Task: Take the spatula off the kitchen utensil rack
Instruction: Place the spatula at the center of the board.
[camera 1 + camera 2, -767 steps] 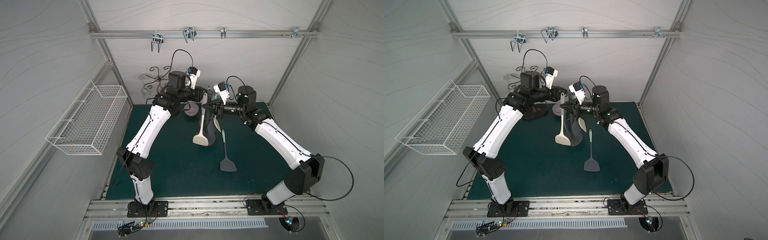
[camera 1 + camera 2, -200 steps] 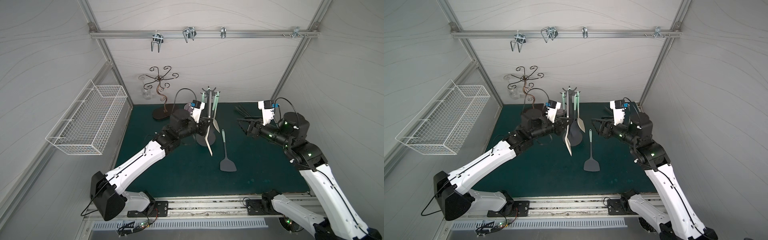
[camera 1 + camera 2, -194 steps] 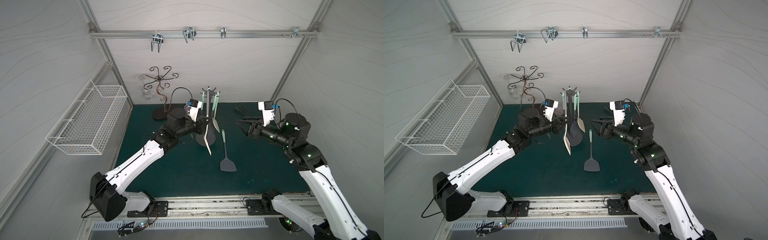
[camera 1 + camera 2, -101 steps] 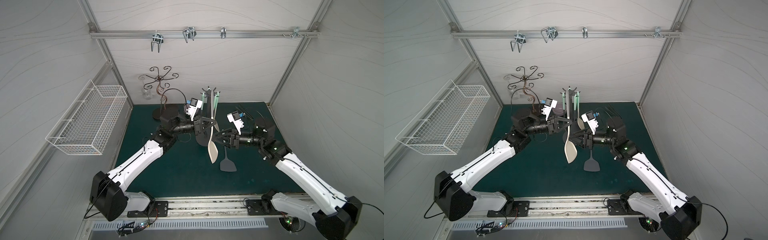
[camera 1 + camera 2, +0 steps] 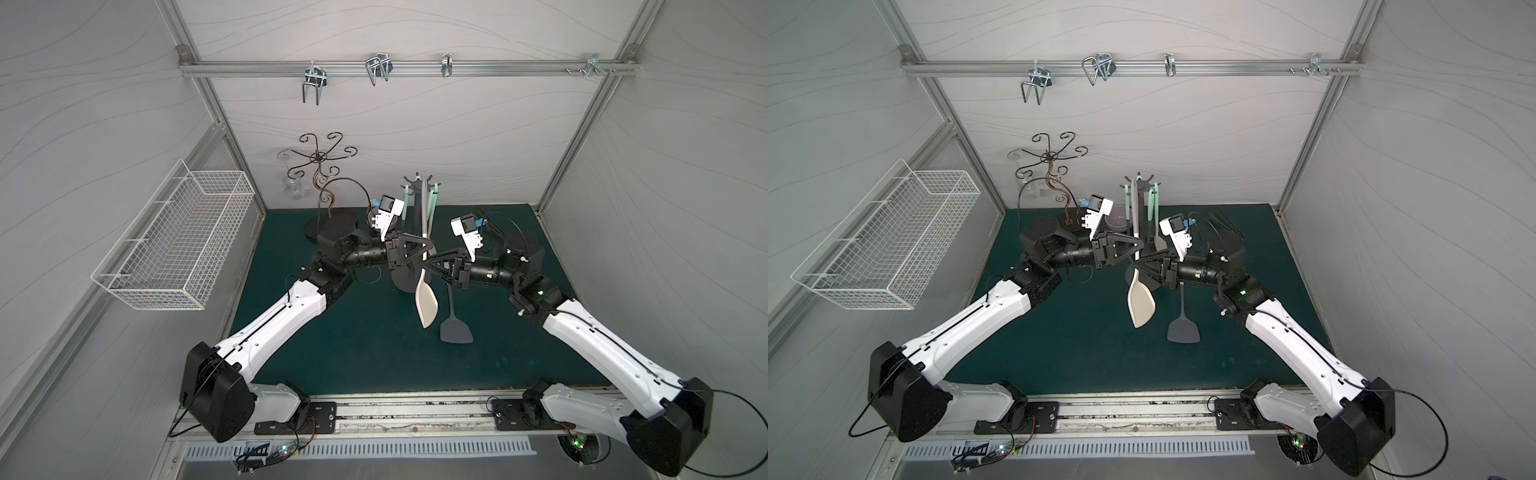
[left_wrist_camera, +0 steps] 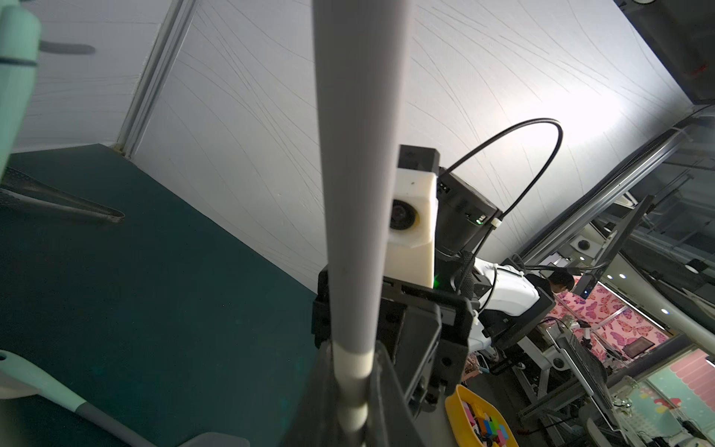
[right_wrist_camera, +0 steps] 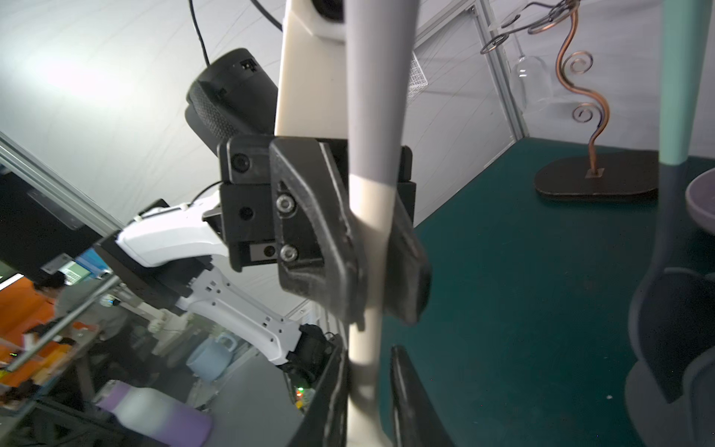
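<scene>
The right gripper [image 5: 430, 262], earlier wide open and well apart, now sits just below the left gripper [image 5: 430, 250]. Its jaws are still open around the handle of the spatula [image 5: 426, 305] held there.

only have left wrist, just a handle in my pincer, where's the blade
Observer: The spatula hangs blade-down in the air above the mat.
Operator: am i holding it alone
Observer: Yes, the right pincer is still open around the neck just below the left pincer.
Operator: is it off the hook
Observer: Cannot tell; in both top views the handle's tip sits beside the rack crown.
</scene>
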